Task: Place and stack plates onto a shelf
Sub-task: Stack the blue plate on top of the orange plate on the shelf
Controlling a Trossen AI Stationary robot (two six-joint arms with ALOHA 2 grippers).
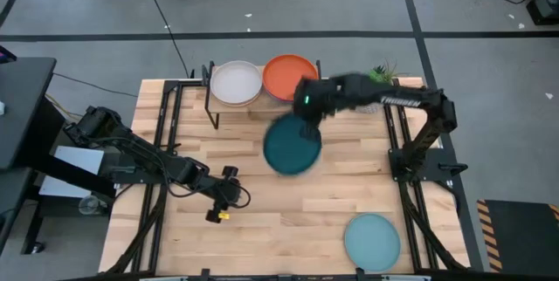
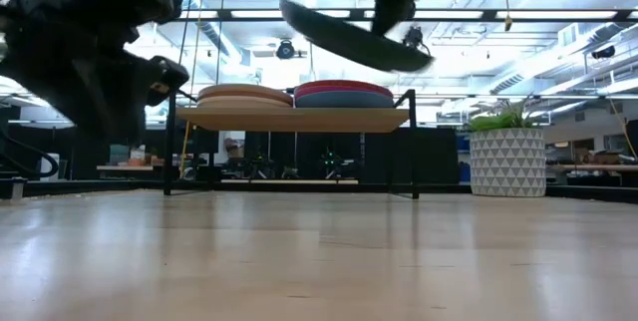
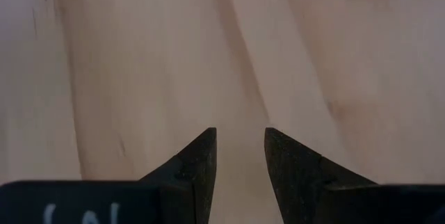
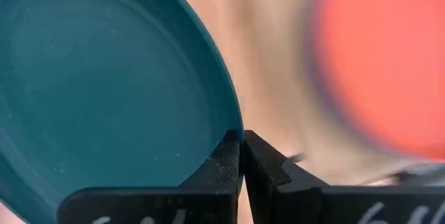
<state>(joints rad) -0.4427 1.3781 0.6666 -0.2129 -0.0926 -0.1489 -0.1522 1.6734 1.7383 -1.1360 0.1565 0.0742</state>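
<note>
On the left side of the counter (image 1: 288,220) the left tool (image 1: 220,204) waits low over bare wood, and its wrist view shows its two dark fingers (image 3: 197,165) a narrow gap apart with nothing between them. White marks on the tool body at the edge of both wrist views are cut off and cannot be read. Farther to the right, at the back of the counter, stands the shelf (image 1: 215,106), carrying two stacks: the high view shows only the cream plate (image 1: 236,82) on top of the left stack and the orange plate (image 1: 286,76) on the right one, while the low view shows from the side that each stack has more plates under the top one. In front of the shelf the right tool (image 1: 306,128) holds the dark teal plate (image 1: 292,145) in the air, tilted in the low view and higher than the stacks; its wrist view shows the fingers pinched on the rim. The right arm carries white lettering, too small to read. A potted plant (image 2: 506,154) stands at the back right. The pale aqua plate (image 1: 372,240) lies alone near the front right corner of the counter.
</note>
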